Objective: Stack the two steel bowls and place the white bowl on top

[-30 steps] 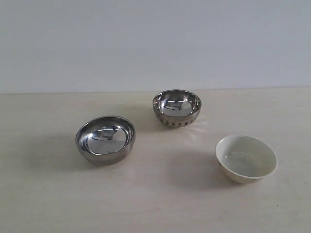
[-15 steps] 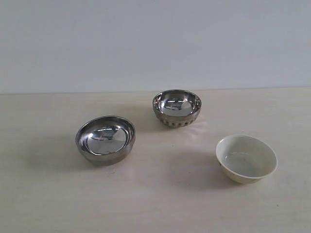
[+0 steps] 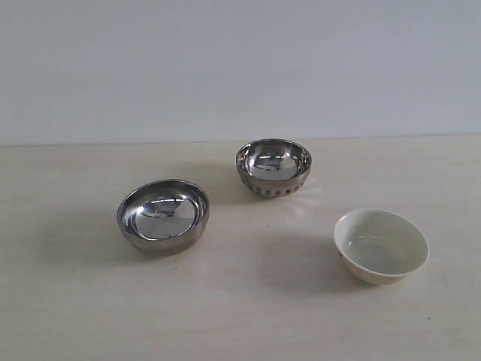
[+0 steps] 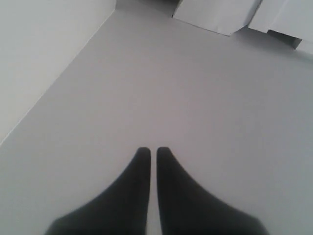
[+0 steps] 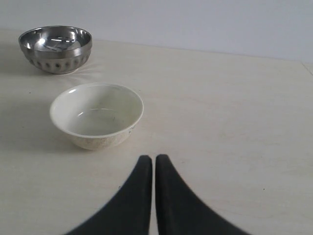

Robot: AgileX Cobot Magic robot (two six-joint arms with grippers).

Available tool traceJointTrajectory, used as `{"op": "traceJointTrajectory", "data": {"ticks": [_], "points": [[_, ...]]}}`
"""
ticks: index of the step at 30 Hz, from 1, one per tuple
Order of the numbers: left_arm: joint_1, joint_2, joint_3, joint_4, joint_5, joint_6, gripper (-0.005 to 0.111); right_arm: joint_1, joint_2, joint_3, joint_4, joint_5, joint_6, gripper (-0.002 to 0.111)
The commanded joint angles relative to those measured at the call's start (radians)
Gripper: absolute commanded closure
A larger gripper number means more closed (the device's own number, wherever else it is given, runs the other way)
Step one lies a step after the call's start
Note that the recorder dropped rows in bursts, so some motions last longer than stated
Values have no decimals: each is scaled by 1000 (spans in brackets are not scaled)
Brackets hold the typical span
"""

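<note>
Separately, smooth bowl (image 3: 163, 216), dotted bowl (image 3: 273, 167), white bowl (image 3: 381, 246)

Left gripper (image 4: 152, 152) is all you really get here: two dark fingers (image 4: 129, 196) pressed together with only a hairline slit between them, holding nothing. Past the tips is a plain grey surface (image 4: 205, 107). A white wall (image 4: 39, 49) borders it on one side, with white panels (image 4: 215, 14) further out.

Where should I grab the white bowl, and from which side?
Pinch the white bowl by its rim from above, one finger inside, one outside: it sits upright and empty, with a thin flared wall. The right hand faces it; take the near rim.
</note>
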Motion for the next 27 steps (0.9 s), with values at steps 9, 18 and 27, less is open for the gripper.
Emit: {"op": "traceJointTrajectory", "data": {"ticks": [9,18,27], "points": [[0,600,-461,40,563,21,103,-8,-5,0,-10,-9,-3,108],[0,994,-671,116,1038,49,103,-8,-5,0,-10,-11,-3,108],[-50,1322,-849,32,1406,267,103,-8,-5,0,-10,-11,-3,108]]}}
